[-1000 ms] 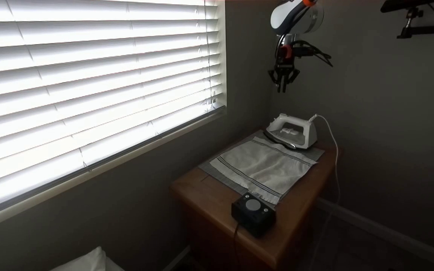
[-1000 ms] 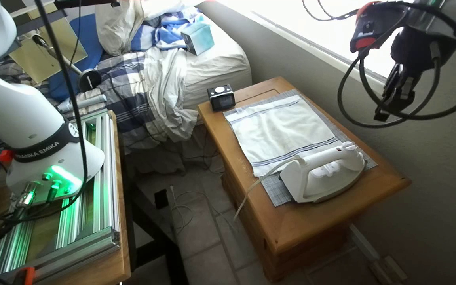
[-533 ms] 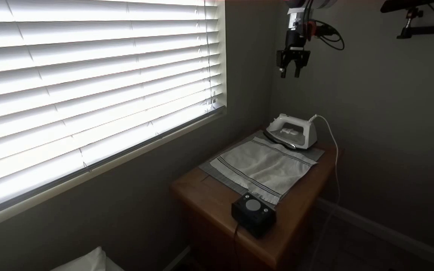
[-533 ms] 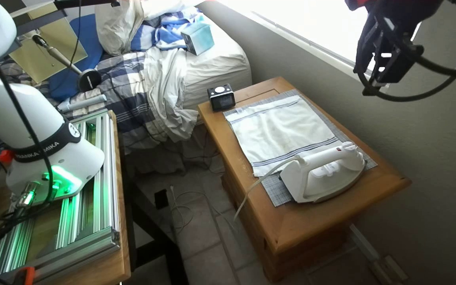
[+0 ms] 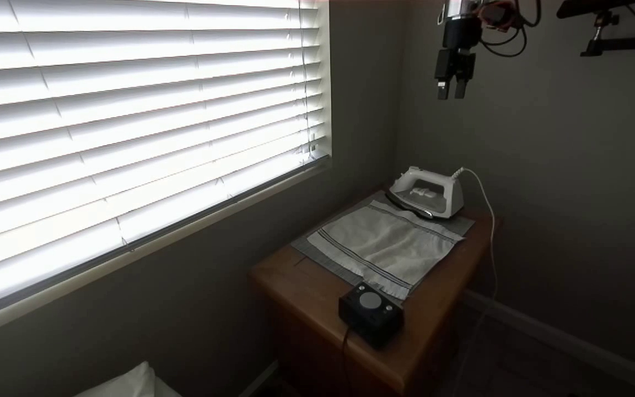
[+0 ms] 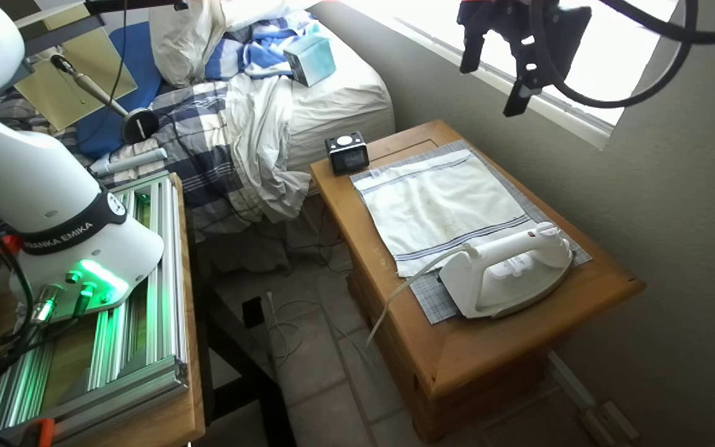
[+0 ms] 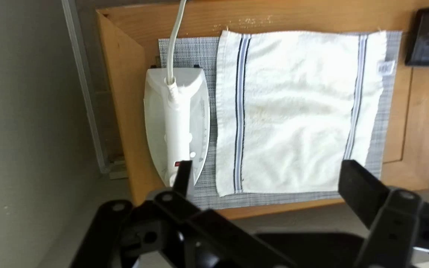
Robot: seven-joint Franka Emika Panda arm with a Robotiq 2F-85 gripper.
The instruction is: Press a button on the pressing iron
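The pressing iron is white, with an arched handle and a pale cord. It rests sole down on a grey mat at one end of the wooden chest. On its handle sits a small red patch, near a white knob at the front. In the wrist view, the iron is at the left, its front tip hidden by a finger. Well above the chest, apart from the iron, hangs my gripper. Its fingers are spread wide with nothing between them. Both exterior views show the gripper high up.
A white striped towel lies on the mat beside the iron. At the chest's far end stands a black gadget with a round top. The cord drops over the chest's edge. Window blinds and walls border the chest; a bed lies beyond.
My gripper has gone from nearly shut to wide open. It has swung round and risen, rightward in an exterior view and leftward in an exterior view. The iron has not moved.
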